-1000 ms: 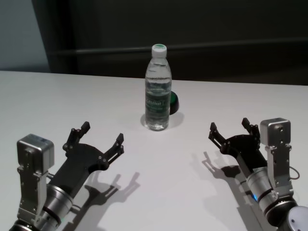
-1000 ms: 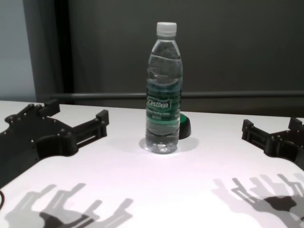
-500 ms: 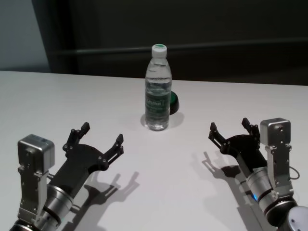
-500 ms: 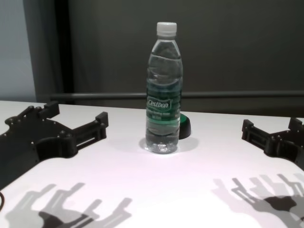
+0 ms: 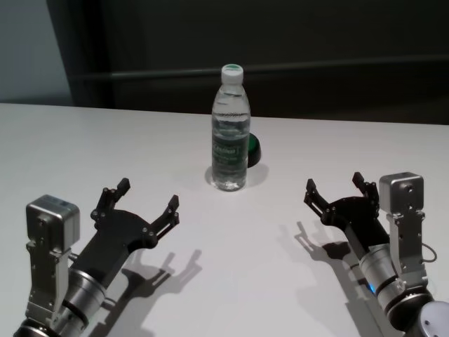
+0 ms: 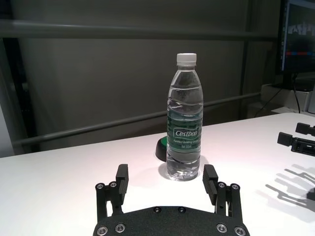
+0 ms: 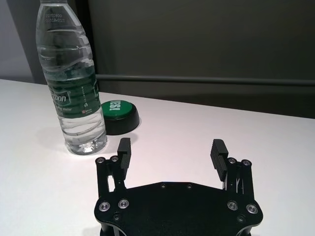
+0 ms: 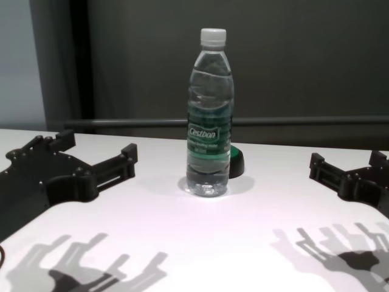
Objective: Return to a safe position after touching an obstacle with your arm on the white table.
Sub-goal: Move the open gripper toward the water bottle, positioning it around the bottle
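The obstacle, a tall clear water bottle [image 5: 230,133] with a white cap and a green "Cestbon" label, stands upright near the far middle of the white table [image 5: 105,140]. It also shows in the chest view [image 8: 209,115] and in the left wrist view [image 6: 184,128] and right wrist view [image 7: 71,83]. My left gripper [image 5: 149,194] is open and empty, low over the table, nearer me and left of the bottle, clear of it. My right gripper [image 5: 334,182] is open and empty, nearer me and to the right, also apart from the bottle.
A small dark dome with a green top [image 5: 252,149] sits just behind the bottle on its right side, close to it. The table's far edge runs behind them, with a dark wall and a horizontal rail [image 8: 304,120] beyond.
My left gripper has barely moved. The right gripper and the bottle have not moved.
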